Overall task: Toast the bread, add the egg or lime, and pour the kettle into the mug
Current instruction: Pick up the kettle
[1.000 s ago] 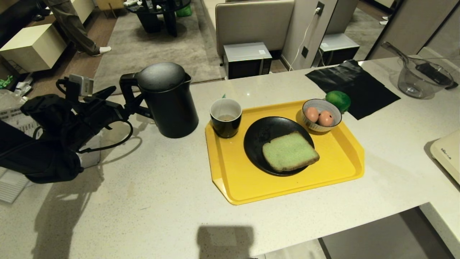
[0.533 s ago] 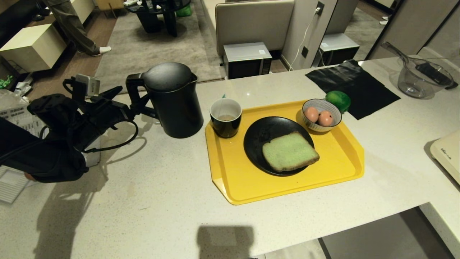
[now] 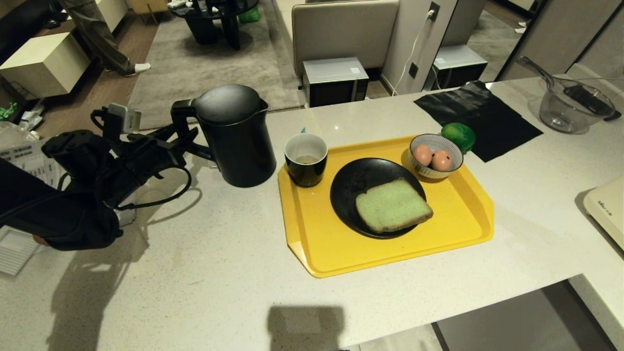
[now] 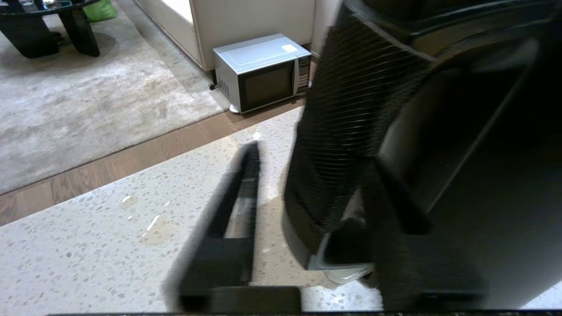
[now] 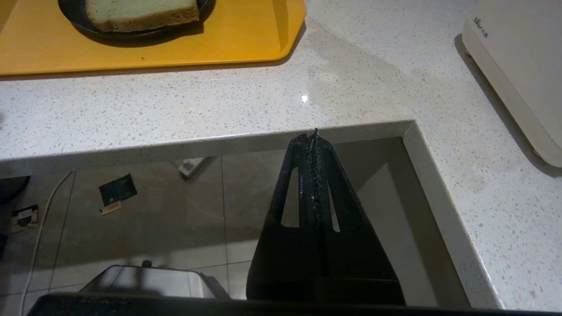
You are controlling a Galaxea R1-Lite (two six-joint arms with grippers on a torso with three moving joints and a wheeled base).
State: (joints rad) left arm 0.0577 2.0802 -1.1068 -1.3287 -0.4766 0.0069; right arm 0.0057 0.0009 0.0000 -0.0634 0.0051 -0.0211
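Judging from the layout, the job is nearly through. At the left, the left tool (image 3: 178, 141) straddles the loop handle of the kettle (image 3: 234, 136), its fingers partly drawn in; whether they grip it I cannot tell. This tall matte black kettle stands upright on the table (image 3: 195, 273). Next, the mug (image 3: 306, 159) holds some brownish liquid. Further right, the pale green bread (image 3: 392, 204) lies plated, the lime (image 3: 459, 136) just off the tray (image 3: 438, 234). The right tool (image 5: 314, 145) hangs pressed together below the table edge.
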